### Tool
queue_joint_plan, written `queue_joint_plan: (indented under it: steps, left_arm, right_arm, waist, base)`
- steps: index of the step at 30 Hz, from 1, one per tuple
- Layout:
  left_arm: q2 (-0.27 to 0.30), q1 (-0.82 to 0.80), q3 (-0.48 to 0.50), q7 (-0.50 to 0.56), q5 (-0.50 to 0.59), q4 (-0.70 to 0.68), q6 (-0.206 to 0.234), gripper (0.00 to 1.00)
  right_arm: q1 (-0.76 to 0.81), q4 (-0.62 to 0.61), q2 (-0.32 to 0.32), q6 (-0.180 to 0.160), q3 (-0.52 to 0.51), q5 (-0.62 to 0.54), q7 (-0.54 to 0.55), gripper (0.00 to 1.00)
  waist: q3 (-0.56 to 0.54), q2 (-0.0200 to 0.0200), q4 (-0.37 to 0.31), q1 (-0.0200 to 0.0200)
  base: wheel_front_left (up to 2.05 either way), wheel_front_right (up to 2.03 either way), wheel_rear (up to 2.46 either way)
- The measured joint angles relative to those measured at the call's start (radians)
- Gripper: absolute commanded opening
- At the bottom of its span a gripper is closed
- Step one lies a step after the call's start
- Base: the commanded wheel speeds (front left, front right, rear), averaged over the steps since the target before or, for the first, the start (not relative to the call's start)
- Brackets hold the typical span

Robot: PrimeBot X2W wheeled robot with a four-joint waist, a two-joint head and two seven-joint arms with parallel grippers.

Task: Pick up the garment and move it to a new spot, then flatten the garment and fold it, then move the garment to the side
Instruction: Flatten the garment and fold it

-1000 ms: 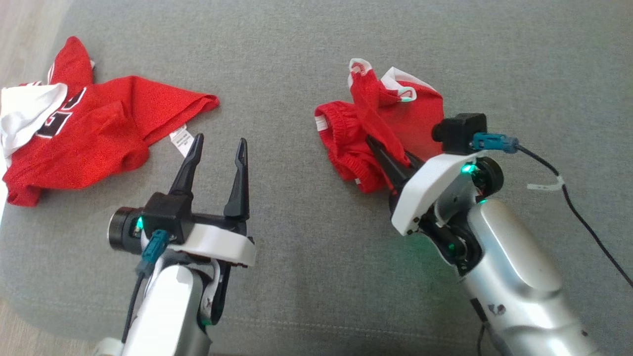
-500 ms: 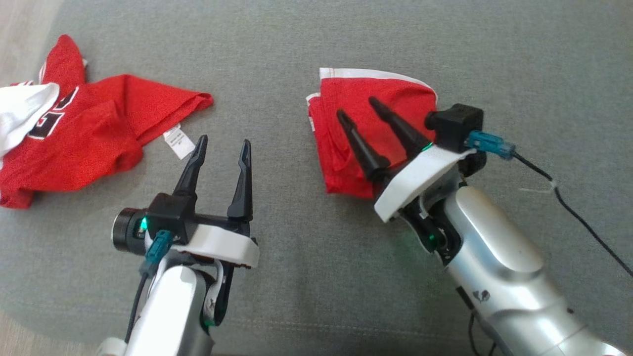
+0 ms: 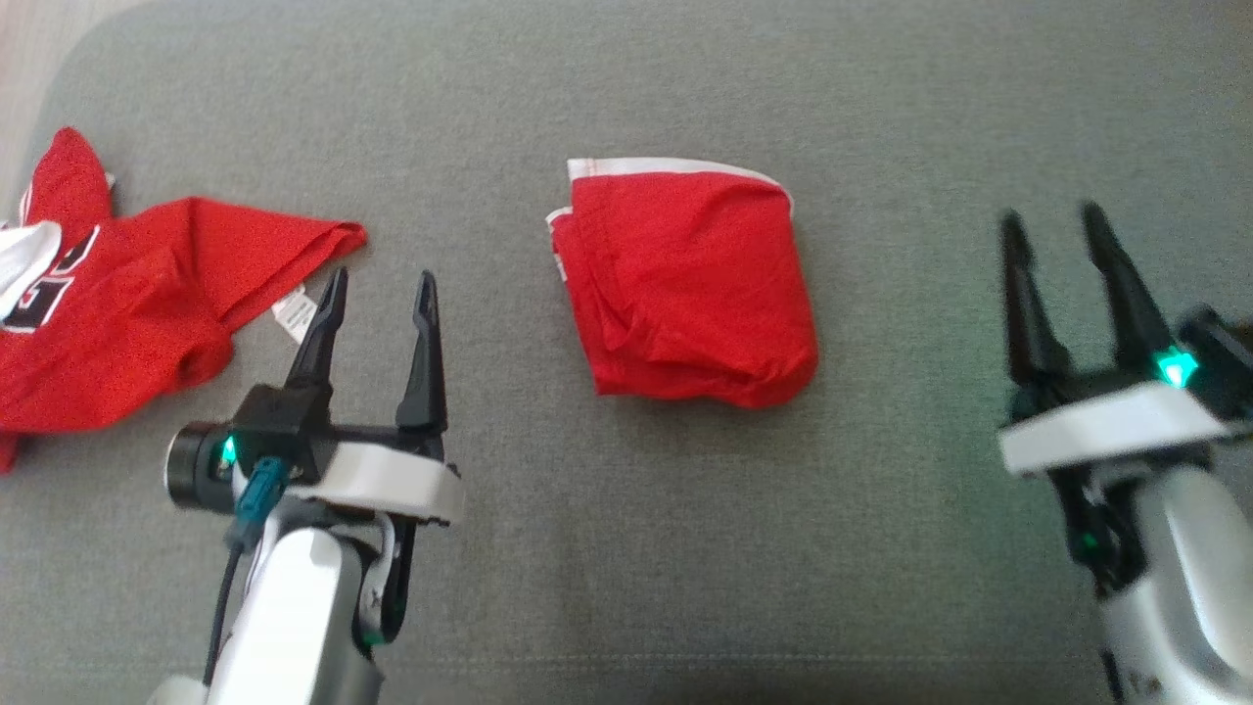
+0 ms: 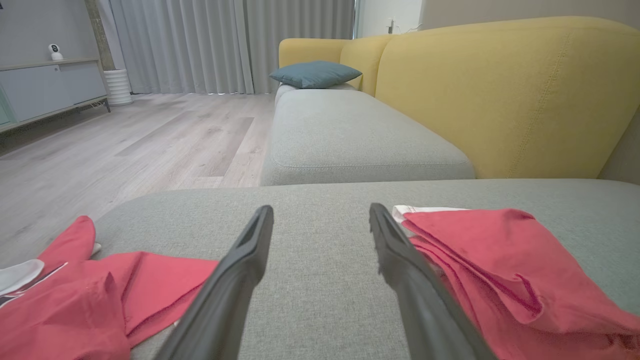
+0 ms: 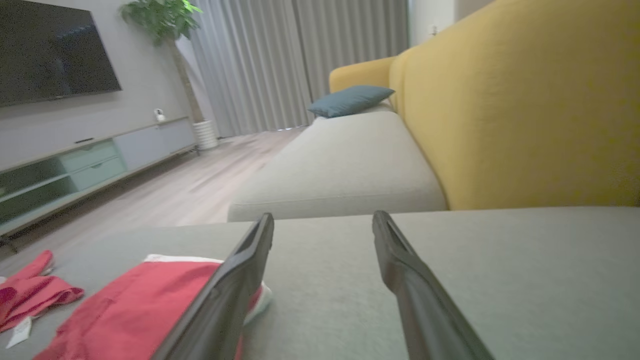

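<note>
Grey cushion [image 3: 626, 78]: garment [image 3: 685, 284] lies folded at its middle. My left gripper [image 3: 382, 284] left of garment, my right gripper [image 3: 1049, 217] right of it, both spread, empty. Fold looks done; move aside remains.

Red jersey [image 3: 147, 284] runs off the left edge; right hand [image 3: 1049, 217] is blurred.

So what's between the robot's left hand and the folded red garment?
Just bare grey sofa cushion. In the head view, the left hand is apart from the folded red garment, and nothing lies on the stretch between them.
</note>
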Motion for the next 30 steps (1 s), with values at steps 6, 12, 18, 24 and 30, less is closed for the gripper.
queue_joint_plan:
  steps: [6, 12, 18, 24, 30]
  left_arm:
    - [0.022, 0.063, 0.023, 0.000, 0.000, -0.003, 0.008, 1.00]
    - [0.035, 0.124, 0.034, 0.000, 0.000, -0.002, 0.008, 1.00]
    - [0.047, 0.194, 0.033, 0.000, 0.000, 0.002, 0.009, 1.00]
    - [0.063, 0.247, 0.025, 0.010, 0.000, 0.004, 0.016, 1.00]
    - [0.072, 0.266, 0.007, 0.019, 0.005, -0.004, 0.017, 1.00]
  right_arm:
    - [0.191, -0.140, 0.042, 0.000, -0.127, -0.063, 0.075, 1.00]
    - [0.290, -0.213, 0.080, 0.000, -0.147, -0.081, 0.127, 1.00]
    - [0.368, -0.252, 0.100, 0.000, -0.154, -0.089, 0.166, 1.00]
    - [0.428, -0.280, 0.117, 0.000, -0.168, -0.105, 0.194, 1.00]
    - [0.441, -0.298, 0.124, 0.000, -0.175, -0.105, 0.211, 1.00]
  waist:
    - [-0.049, 0.0000, -0.029, 0.0000]
    - [-0.105, 0.0000, -0.041, 0.0000]
    - [-0.162, 0.0000, -0.045, 0.0000]
    - [-0.210, 0.0000, -0.049, 0.0000]
    - [-0.230, 0.0000, -0.045, 0.0000]
  base:
    - [0.00, 0.00, 0.00]
    - [0.00, 0.00, 0.00]
    - [0.00, 0.00, 0.00]
    - [0.00, 0.00, 0.00]
    - [0.00, 0.00, 0.00]
